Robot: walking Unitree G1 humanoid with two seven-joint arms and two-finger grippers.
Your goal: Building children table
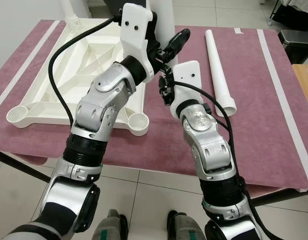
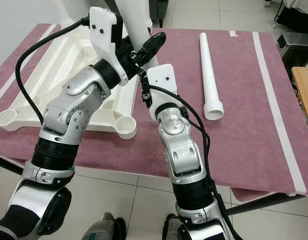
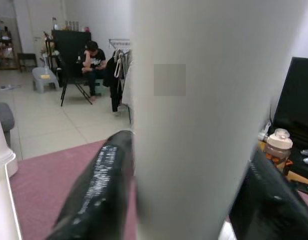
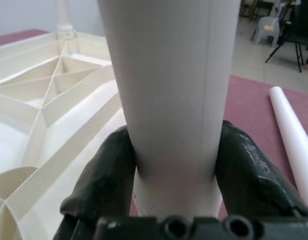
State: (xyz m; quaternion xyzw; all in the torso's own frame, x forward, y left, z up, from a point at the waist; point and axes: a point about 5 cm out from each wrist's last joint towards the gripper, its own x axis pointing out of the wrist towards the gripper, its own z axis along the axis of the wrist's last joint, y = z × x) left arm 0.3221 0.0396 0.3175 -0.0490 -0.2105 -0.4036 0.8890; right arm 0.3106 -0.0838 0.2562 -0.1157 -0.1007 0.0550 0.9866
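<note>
An upside-down white plastic tabletop point(image 1: 88, 55) lies on the maroon cloth. A white table leg point(image 1: 165, 22) stands upright at its far right corner. My left gripper point(image 1: 168, 47) is shut on a second leg, held in the air, its black fingers point(image 3: 101, 185) pressing both sides. Just below it, my right gripper point(image 1: 165, 86) is also shut on the leg point(image 4: 169, 90), near the base. A third leg point(image 1: 69, 12) stands at the far left corner. A fourth leg point(image 1: 219, 65) lies loose on the cloth to the right. The two near corner sockets point(image 1: 138, 121) are open.
The cloth-covered table's front edge point(image 1: 159, 172) is close to my body, with tiled floor below. A dark bin point(image 1: 296, 42) and a wooden surface point(image 1: 306, 85) stand at the right. A person point(image 3: 93, 62) sits far off across the room.
</note>
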